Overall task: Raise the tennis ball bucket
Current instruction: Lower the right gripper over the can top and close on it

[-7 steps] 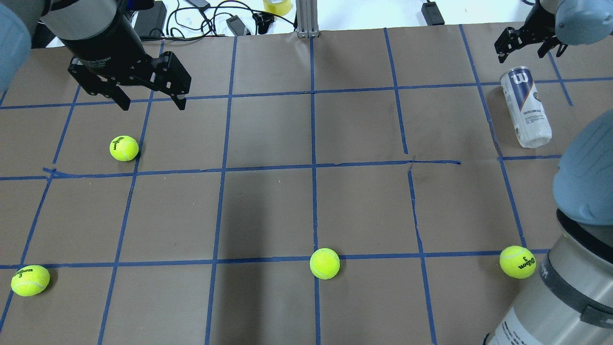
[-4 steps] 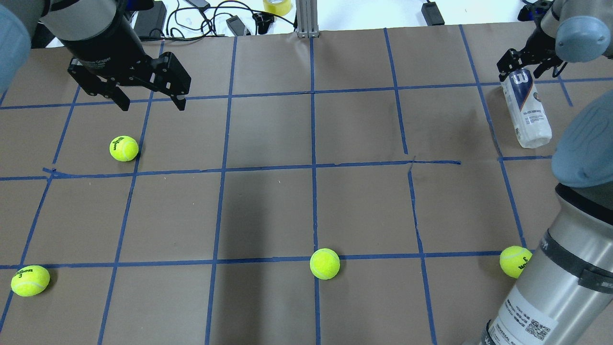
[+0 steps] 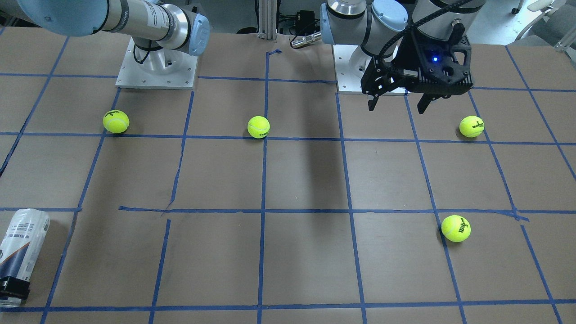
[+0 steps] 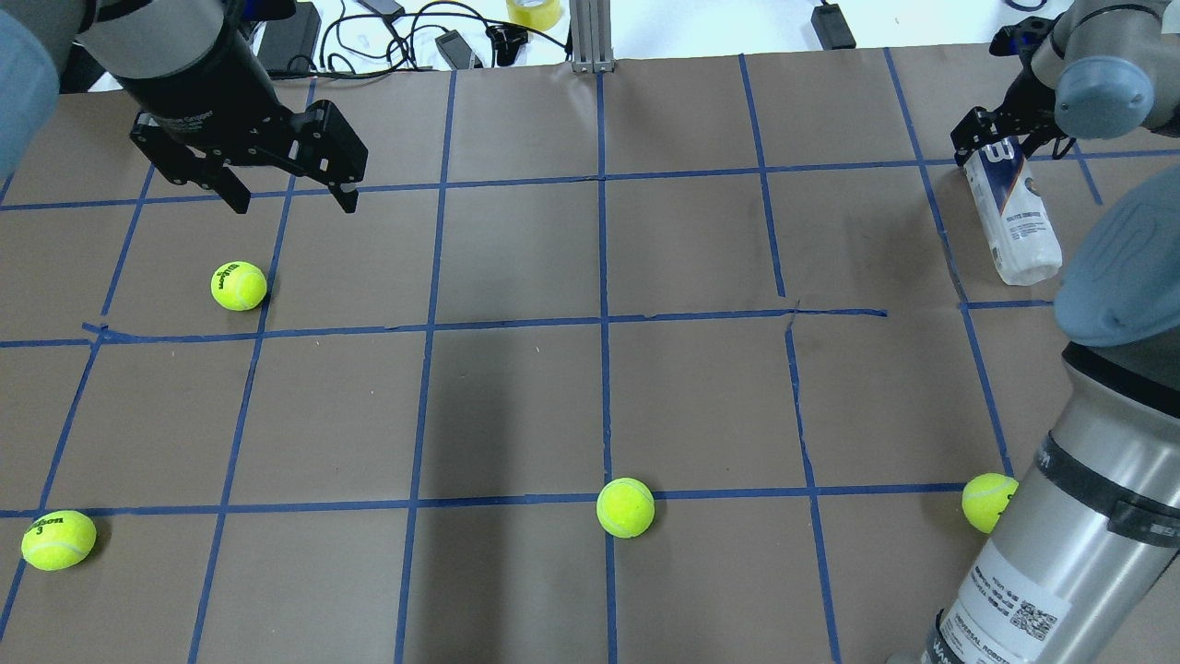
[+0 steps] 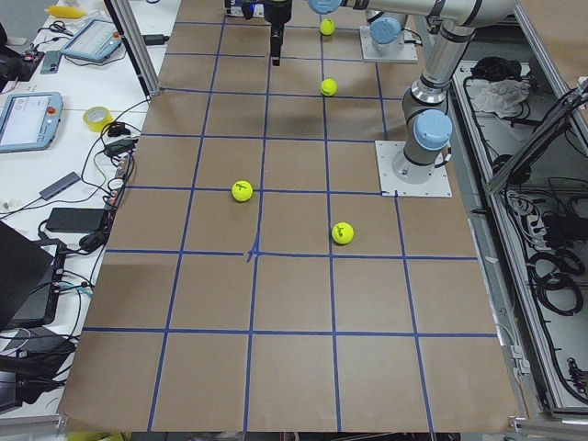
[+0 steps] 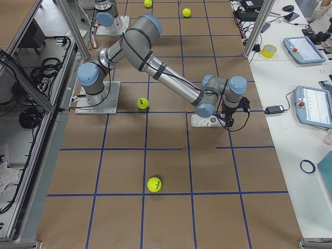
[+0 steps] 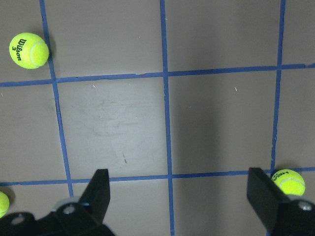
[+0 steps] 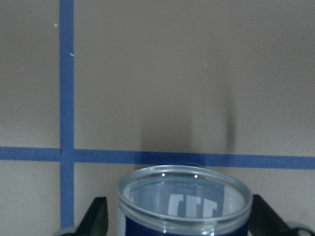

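Two things have changed for you in the last second: the right gripper (image 4: 1002,143) has dropped from above the far end of the tennis ball bucket (image 4: 1019,221) down onto it, and its arm has swung forward, now half hiding the nearest of the four tennis balls (image 4: 625,507). The bucket has not moved; it lies on its side on the table (image 4: 701,387), in the far right corner of the taped grid, label up, rim end pointing away from the robot. In the right wrist view the pincer is spread wide, one finger on each side of the rim with a visible gap only at the left one, so nothing is grasped yet. That puts you at the end of the approach, with closing as the likely next step. Watch the hold: a smooth, round can taken at its end may roll or tip out as it rises. The left gripper (image 4: 293,203) hangs released and empty over the far left of the table, where it was, well apart from the bucket.
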{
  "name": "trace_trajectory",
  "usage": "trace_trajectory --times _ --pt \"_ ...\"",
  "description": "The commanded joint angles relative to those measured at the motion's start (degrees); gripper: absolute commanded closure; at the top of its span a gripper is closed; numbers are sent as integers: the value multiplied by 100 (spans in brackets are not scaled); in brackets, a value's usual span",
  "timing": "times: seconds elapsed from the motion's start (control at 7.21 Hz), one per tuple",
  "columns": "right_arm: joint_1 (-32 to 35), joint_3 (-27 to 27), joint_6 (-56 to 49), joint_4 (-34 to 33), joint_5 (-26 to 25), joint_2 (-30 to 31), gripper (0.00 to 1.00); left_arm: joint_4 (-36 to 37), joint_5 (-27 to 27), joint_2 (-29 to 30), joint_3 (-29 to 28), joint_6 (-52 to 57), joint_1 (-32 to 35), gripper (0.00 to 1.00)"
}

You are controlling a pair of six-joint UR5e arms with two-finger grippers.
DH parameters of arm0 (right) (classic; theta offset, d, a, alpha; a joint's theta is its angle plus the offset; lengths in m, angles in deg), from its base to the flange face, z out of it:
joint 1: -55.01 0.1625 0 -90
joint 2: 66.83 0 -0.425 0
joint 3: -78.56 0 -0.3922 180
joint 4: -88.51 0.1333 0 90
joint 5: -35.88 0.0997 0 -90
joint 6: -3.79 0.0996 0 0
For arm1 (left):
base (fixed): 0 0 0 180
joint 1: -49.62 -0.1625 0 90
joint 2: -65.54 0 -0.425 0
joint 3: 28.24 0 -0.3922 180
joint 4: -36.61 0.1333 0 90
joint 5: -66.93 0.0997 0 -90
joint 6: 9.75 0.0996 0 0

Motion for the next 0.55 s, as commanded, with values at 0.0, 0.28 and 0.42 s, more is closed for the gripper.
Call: trace_trajectory --times 0.0,0.28,0.42 --pt "2 -18 43 -26 11 -15 2 0 0 0 0 7 -3 0" --pt "3 -26 0 -17 -68 -24 12 0 0 0 -9 -11 -12 0" --pt "3 -35 -9 9 -94 19 27 0 0 0 -9 -2 -3 0"
